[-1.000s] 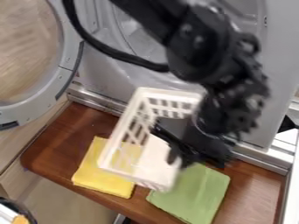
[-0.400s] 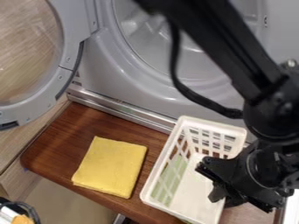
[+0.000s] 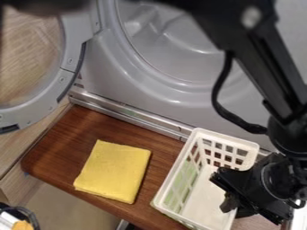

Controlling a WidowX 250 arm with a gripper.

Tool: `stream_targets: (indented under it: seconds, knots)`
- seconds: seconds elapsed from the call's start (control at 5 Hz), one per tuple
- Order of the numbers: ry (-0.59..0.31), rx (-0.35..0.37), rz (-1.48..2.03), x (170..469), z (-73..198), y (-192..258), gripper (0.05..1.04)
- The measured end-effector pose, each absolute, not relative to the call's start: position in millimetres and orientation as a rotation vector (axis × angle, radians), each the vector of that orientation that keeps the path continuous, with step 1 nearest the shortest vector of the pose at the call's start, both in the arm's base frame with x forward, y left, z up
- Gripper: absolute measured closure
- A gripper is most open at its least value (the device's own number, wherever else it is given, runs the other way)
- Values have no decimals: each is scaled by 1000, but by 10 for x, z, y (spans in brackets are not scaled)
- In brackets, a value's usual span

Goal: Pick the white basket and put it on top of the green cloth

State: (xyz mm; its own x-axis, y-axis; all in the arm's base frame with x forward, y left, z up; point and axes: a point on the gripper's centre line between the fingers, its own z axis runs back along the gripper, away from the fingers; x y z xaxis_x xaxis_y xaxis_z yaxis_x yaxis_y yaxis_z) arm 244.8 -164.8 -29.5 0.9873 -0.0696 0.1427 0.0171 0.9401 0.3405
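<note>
**While the gripper's got the side wall, the white basket sits over the green cloth**

So, going by the camera view: the black gripper (image 3: 230,196) is down at the right-hand part of the worktop (image 3: 162,168), and it looks clamped on the long right wall of the white basket (image 3: 203,200). One finger (image 3: 228,204) dips inside the basket, close against that wall. The rest of the basket lies off to the left of the fingers, with its open top facing up and its far short wall up beyond them.

As for the spot, the basket is at the right part of the worktop, running from near the far edge down toward the near edge. You can see the green cloth (image 3: 181,183) through the slots in its left wall, so it's over the cloth alright. Whether the bottom is actually touching it, I can't tell from here.

The yellow cloth (image 3: 114,171) lies flat, well apart from the gripper, toward the worktop's left end and close to the near edge. A metal rail (image 3: 129,114) runs along the far edge, the grey machine (image 3: 146,83) stands behind that, and its round door (image 3: 71,58) hangs open at the upper left.
</note>
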Motion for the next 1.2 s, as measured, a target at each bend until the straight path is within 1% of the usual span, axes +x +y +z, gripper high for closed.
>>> stream_targets:
  seconds: [0.2,0.4,0.6,0.8,1.0,1.2]
  knots:
    - [-175,339,-27,2451,-324,-1555,967]
    - [-237,226,-8,2452,-165,-1473,784]
    - [-295,37,-5,2438,-22,-1396,496]
    - [-362,-116,-6,2521,170,-1411,195]
    - [-420,-189,-4,2563,364,-1363,75]
    - [-454,-211,31,2536,494,-1198,79]
